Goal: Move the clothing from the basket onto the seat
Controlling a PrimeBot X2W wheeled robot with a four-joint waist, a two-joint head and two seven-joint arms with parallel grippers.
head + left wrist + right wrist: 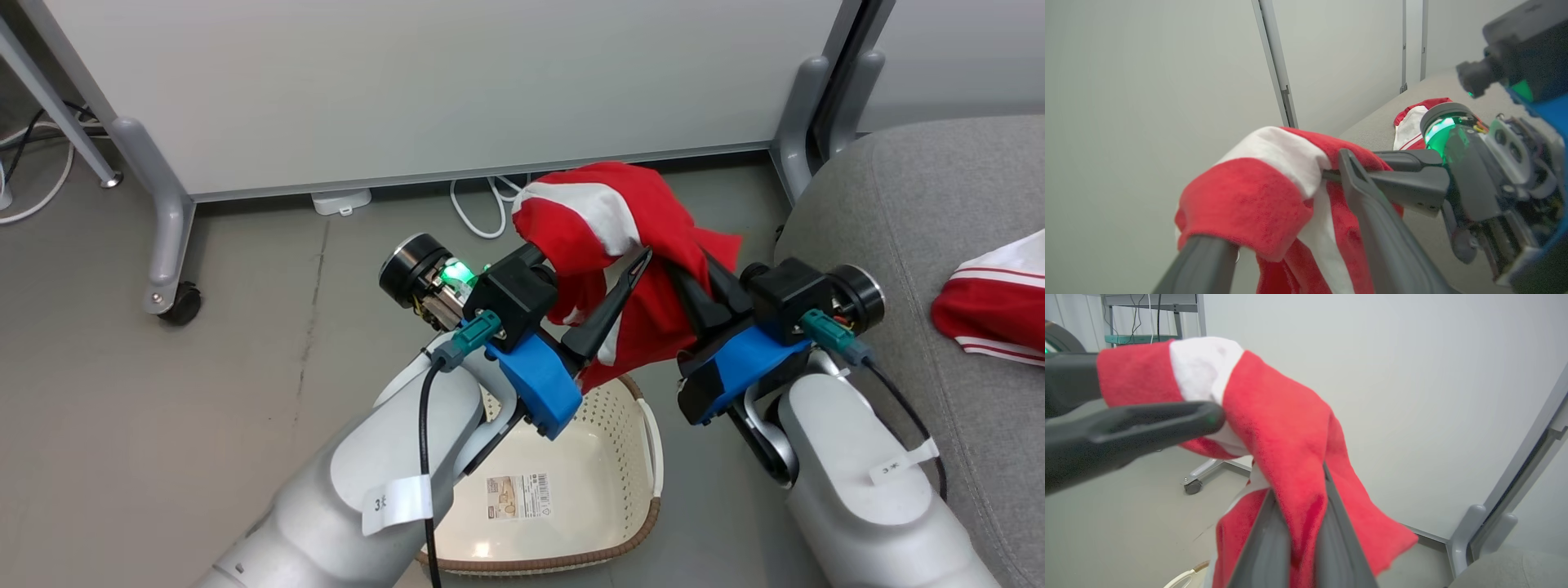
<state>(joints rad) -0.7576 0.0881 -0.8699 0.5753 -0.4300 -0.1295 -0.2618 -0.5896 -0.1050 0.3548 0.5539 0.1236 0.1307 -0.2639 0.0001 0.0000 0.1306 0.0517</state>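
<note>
A red garment with white panels [620, 245] hangs in the air above the cream basket [645, 433], whose inside holds nothing. My right gripper [692, 273] is shut on its right side; in the right wrist view the cloth runs down between the two fingers [1267, 539]. My left gripper [592, 257] is open, with the cloth draped over one finger and the other finger [1372, 212] bare beside it. The second red and white garment [992, 302] lies on the grey seat [898, 212] at the right.
A white partition panel [441, 82] on grey wheeled legs, with a caster [181, 304], stands just behind the basket. White cables [482, 208] and a small white box [341, 200] lie at its foot. Grey floor spreads to the left.
</note>
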